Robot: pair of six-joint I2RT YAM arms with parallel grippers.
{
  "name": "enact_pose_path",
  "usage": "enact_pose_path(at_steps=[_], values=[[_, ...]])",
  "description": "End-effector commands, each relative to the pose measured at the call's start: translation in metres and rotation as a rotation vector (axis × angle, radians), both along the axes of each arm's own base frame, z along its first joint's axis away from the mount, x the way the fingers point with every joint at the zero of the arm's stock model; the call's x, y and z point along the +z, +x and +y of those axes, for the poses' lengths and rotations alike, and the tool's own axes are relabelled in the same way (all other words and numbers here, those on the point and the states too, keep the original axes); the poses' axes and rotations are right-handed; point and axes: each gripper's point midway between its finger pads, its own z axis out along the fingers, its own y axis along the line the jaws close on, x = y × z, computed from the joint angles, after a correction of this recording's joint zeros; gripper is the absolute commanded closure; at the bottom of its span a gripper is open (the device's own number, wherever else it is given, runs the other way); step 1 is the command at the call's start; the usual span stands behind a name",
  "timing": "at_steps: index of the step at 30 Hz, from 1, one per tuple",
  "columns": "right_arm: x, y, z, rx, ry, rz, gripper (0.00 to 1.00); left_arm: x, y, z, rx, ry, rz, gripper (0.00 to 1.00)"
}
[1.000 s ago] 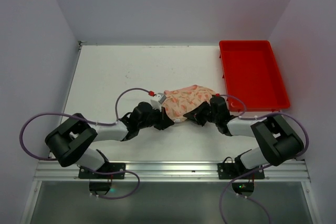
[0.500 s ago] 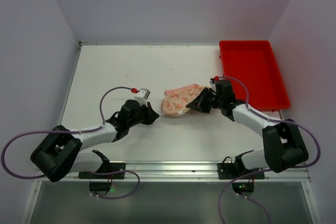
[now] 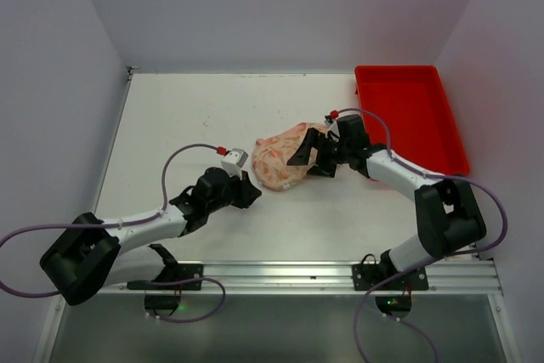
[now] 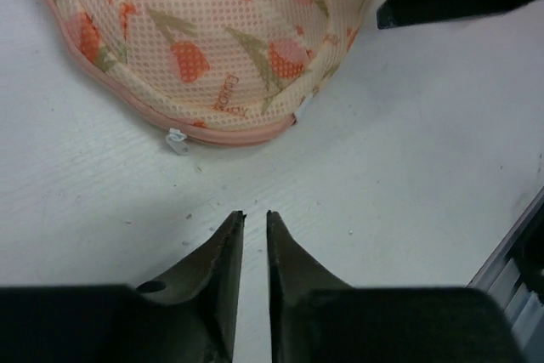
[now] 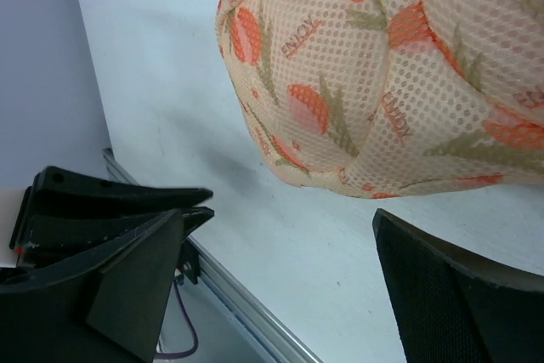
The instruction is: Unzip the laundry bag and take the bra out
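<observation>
Both my pincers have let go of the bag (image 3: 277, 161), and a second ago they were both on it. My left pincer (image 4: 255, 214) is backing off, pressed nearly together and empty. My right pincer (image 5: 293, 210) is hanging spread wide at the bag's other end. The bag's lying mid-worktop (image 3: 187, 116), looking zipped, with the zip pull (image 4: 176, 140) facing my left. The bra isn't showing, so I'm guessing a regrasp is coming.

- Red tray (image 3: 410, 116) with a raised rim, lying at the far right of the white surface (image 3: 187, 125)
- Metal rail (image 3: 272, 275) along the surface's near edge
</observation>
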Motion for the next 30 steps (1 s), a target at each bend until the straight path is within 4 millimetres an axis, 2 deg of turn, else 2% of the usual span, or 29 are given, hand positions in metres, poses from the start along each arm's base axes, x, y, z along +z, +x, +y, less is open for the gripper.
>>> enact_pose_path(at_steps=[1,3,4,7,8,9,10,11,13,14,16,17,18,25,27,30], values=[[0.008,0.006,-0.007,-0.060,-0.017,-0.062,0.05,0.003,0.010,0.003,0.074,-0.015,-0.008,0.75],[0.004,-0.001,-0.007,-0.069,0.000,-0.049,0.02,-0.002,0.013,0.013,0.124,0.004,-0.011,0.57],[0.008,-0.004,-0.006,-0.075,0.010,-0.059,0.02,-0.004,0.015,0.017,0.145,0.008,-0.013,0.39],[0.002,-0.015,-0.004,-0.137,0.020,-0.058,0.01,-0.006,0.018,0.024,0.175,-0.005,-0.009,0.25],[-0.007,-0.023,-0.005,-0.153,0.019,-0.038,0.01,-0.005,0.019,0.026,0.185,-0.015,-0.009,0.24],[-0.002,-0.025,0.005,-0.169,0.059,-0.042,0.01,-0.007,0.020,0.030,0.199,-0.023,-0.002,0.24],[-0.006,-0.024,0.005,-0.202,0.052,-0.045,0.01,-0.004,0.021,0.027,0.191,-0.044,-0.003,0.23],[-0.014,-0.032,0.010,-0.209,0.049,-0.027,0.01,-0.006,0.021,0.028,0.193,-0.047,0.002,0.23],[-0.011,-0.026,0.015,-0.258,0.090,-0.034,0.01,-0.006,0.021,0.028,0.192,-0.047,0.004,0.23],[-0.022,-0.026,0.014,-0.282,0.079,-0.018,0.01,-0.005,0.022,0.027,0.192,-0.048,0.003,0.23],[-0.022,-0.020,0.017,-0.323,0.117,-0.004,0.01,-0.006,0.021,0.028,0.191,-0.046,0.007,0.23],[-0.033,-0.021,0.017,-0.343,0.113,0.012,0.01,-0.006,0.021,0.029,0.191,-0.045,0.004,0.23],[-0.026,-0.015,0.020,-0.367,0.153,-0.006,0.01,-0.006,0.021,0.030,0.192,-0.045,0.002,0.23],[-0.047,-0.002,0.033,-0.412,0.201,0.023,0.02,-0.007,0.020,0.031,0.185,-0.048,-0.003,0.23],[-0.054,0.002,0.038,-0.412,0.214,0.034,0.04,-0.008,0.020,0.031,0.181,-0.048,-0.003,0.23],[-0.052,0.006,0.045,-0.399,0.257,0.031,0.17,-0.006,0.021,0.030,0.176,-0.047,-0.014,0.24]])
